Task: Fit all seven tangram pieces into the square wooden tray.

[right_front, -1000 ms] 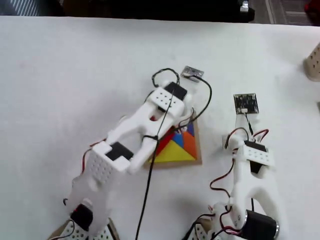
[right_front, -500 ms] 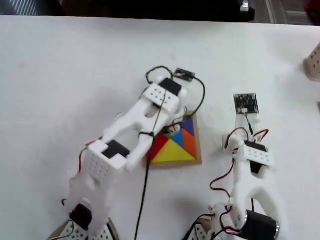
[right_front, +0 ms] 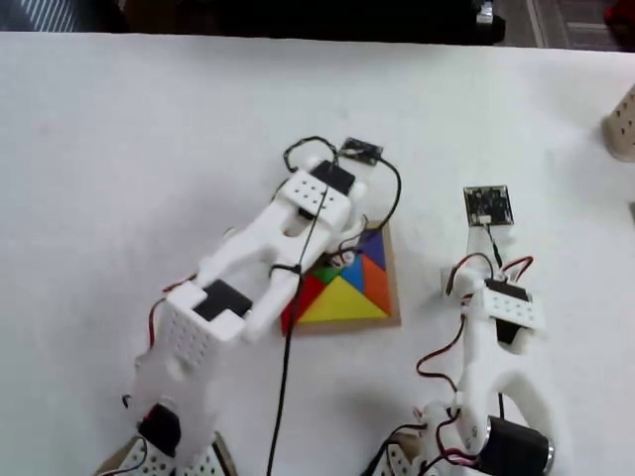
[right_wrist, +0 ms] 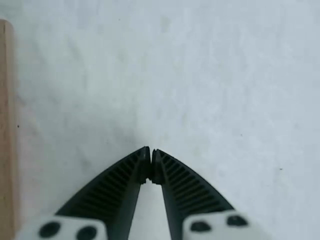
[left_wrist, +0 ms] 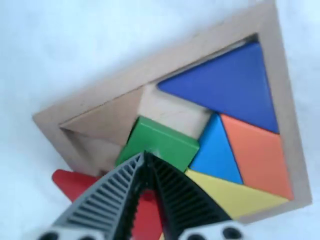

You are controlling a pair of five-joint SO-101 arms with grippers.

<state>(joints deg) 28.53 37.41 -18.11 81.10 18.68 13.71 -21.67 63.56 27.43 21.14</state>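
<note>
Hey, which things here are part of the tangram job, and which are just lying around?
Job:
wooden tray
blue triangle
orange piece
light blue triangle
yellow triangle
green square
red piece
left gripper

Lying about:
circuit board by the right arm
tan object, cut off by the frame

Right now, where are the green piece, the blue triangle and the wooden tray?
green piece (left_wrist: 165, 140), left wrist view, on its top face.
blue triangle (left_wrist: 231, 86), left wrist view, on the middle of its face.
wooden tray (left_wrist: 200, 50), left wrist view, on its rim.
</note>
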